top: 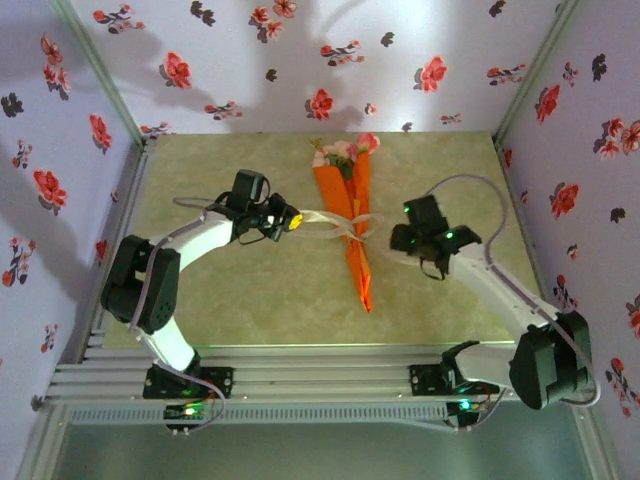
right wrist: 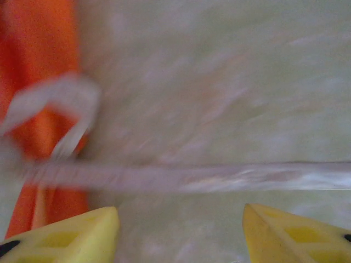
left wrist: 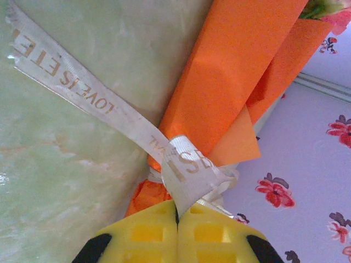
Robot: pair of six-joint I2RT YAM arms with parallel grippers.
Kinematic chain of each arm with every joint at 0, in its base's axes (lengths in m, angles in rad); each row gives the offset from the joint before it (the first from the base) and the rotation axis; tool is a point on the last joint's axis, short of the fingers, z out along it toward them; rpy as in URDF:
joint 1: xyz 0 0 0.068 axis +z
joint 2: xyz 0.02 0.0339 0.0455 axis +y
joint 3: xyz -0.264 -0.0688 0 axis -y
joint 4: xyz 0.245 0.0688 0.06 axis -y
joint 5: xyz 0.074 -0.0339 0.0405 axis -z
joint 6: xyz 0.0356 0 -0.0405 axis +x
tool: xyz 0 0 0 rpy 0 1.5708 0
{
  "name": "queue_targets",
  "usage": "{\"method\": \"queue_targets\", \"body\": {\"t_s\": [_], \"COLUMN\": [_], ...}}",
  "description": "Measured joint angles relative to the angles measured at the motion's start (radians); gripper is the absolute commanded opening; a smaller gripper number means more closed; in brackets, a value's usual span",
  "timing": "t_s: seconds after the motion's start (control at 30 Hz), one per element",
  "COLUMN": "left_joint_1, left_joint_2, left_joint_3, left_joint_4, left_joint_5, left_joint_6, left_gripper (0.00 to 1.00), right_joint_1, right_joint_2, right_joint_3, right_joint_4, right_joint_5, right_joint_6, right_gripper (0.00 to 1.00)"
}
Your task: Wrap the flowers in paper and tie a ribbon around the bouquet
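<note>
Two grippers flank one bouquet (top: 358, 265) on the green marbled table (top: 250, 300). On the left side of the surface, the left gripper (left wrist: 178, 224) has its yellow fingertips pressed together on the cream ribbon (left wrist: 82, 87), pinching it just short of the knot at the cone's waist. A printed tail of the ribbon trails away over the table. At the middle of the surface lies the orange paper cone, its long axis running from the far edge to the near edge. The flowers (top: 345, 150) point to the far edge and the tip to the near one, so the ribbon crosses it at right angles, left to right. Just to the right of the cone, the right gripper (right wrist: 181, 230) stands with its fingers spread. A blurred strand of ribbon runs crosswise in front of them, not between them, so they grip nothing. The coming move likely turns on that strand: it lies just ahead of the right fingertips, with the knot and the cone at the left of the right wrist view. The right arm is therefore the nearer one to take it and pull against the left — a judgement only.
</note>
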Motion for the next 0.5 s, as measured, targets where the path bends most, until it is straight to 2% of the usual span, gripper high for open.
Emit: {"method": "queue_targets", "body": {"t_s": [0.1,0.2,0.37,0.5], "left_joint_1": [-0.001,-0.002,-0.002,-0.006], "left_joint_2": [0.0,0.0,0.0,0.0], "left_joint_3": [0.0,0.0,0.0,0.002], "left_joint_4": [0.001,0.001,0.001,0.001], "left_joint_5": [0.0,0.001,0.003,0.004], "left_joint_6": [0.0,0.0,0.0,0.0], "left_gripper": [0.0,0.0,0.0,0.0], "right_joint_1": [0.026,0.034,0.035,0.035], "right_joint_2": [0.073,0.16,0.276,0.303], "right_joint_3": [-0.042,-0.043,-0.023,-0.001], "right_joint_4": [0.053,0.091,0.12,0.13], "right_joint_5": [-0.106,-0.152,-0.152,-0.101], "right_joint_6": [-0.069,-0.119,-0.165,-0.172], "right_gripper": [0.62,0.61,0.55,0.53]}}
